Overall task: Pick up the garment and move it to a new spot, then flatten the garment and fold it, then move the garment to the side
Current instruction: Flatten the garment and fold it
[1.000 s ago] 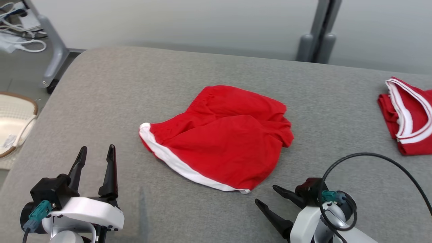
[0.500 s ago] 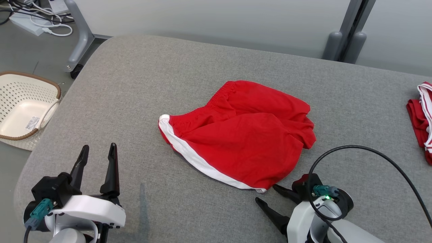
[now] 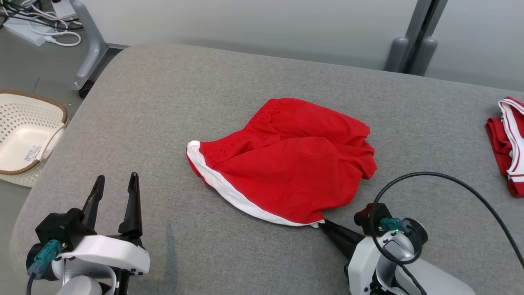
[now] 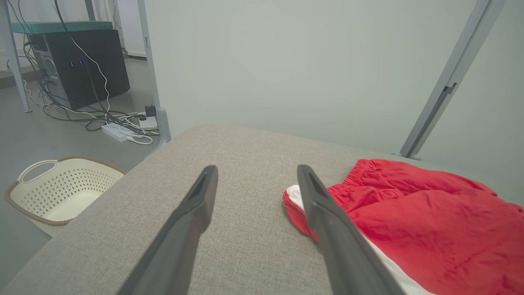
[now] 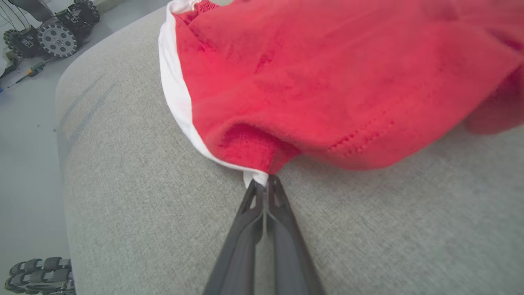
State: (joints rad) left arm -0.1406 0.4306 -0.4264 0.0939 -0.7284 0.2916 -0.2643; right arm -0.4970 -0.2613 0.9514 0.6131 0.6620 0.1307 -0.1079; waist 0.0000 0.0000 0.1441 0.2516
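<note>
- Red shorts (image 3: 286,164) with a white side stripe lie rumpled in the middle of a grey padded table (image 3: 163,102), elastic waistband toward the far edge.
- The right gripper (image 3: 324,223) meets the shorts at their near right corner. Its two dark fingers are pressed together on the white hem corner, and the right wrist view shows the cloth drawn to a point at the tips.
- The left gripper (image 3: 116,186) hovers nearer the robot than the shorts and to their left, apart from them, with fingers spread wide and holding nothing. In the left wrist view the white-edged end of the shorts lies just behind one finger.
- Another garment — a red jersey (image 3: 505,147) with red-and-white striped trim — lies gathered well to the right of the shorts and is cut off by the frame edge. Neither gripper touches it.
- A cream perforated laundry basket (image 3: 24,135) stands on the floor to the left of the shorts, past the table's rounded corner.
- White cables (image 3: 61,39) and a power strip (image 3: 22,26) lie on the floor far to the left of the shorts — a grey upright post (image 3: 413,37) rises behind the table beyond them.
</note>
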